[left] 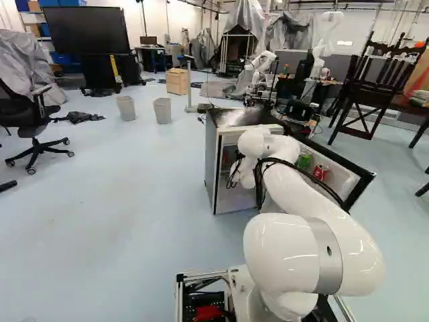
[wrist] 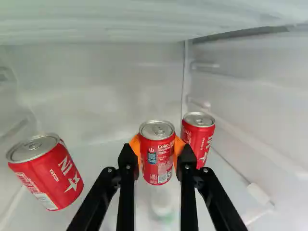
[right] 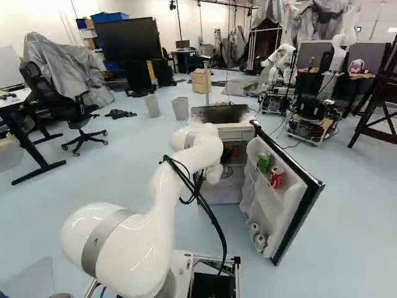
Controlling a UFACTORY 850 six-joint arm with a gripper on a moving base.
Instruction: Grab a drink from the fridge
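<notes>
Red can (wrist: 157, 156), the drink I am after: in my wrist view it stands upright between the two fingers of the gripper (wrist: 157, 144), and the orange pads (wrist: 136, 147) press it from both sides, so my hand is closed around it inside the fridge (right: 234, 134). A second red can (wrist: 47, 171) leans in that view, well apart from the outer side of one finger. A third red can (wrist: 198, 134) is just beside the other finger, close to the fridge's side wall.

Going across my right base view, I have a desk (right: 13, 101) at the left edge, then a black office chair (right: 43, 87) at the upper left, with a big dark screen (right: 130, 40) beyond it. Two waste bins (right: 152, 105) stand near the upper middle, with a wooden crate (right: 198, 82) behind them. My arm (right: 164, 186) rises from the lower left and reaches to the fridge opening, right of the middle.

The fridge door (right: 286, 214) hangs open in the right half of the frame. A green can (right: 263, 162) and a fourth red can (right: 275, 178) sit side by side on its upper shelf. Beyond the door, at the upper right, I see another robot (right: 282, 62), and dark wooden furniture (right: 375, 118) at the right edge.
</notes>
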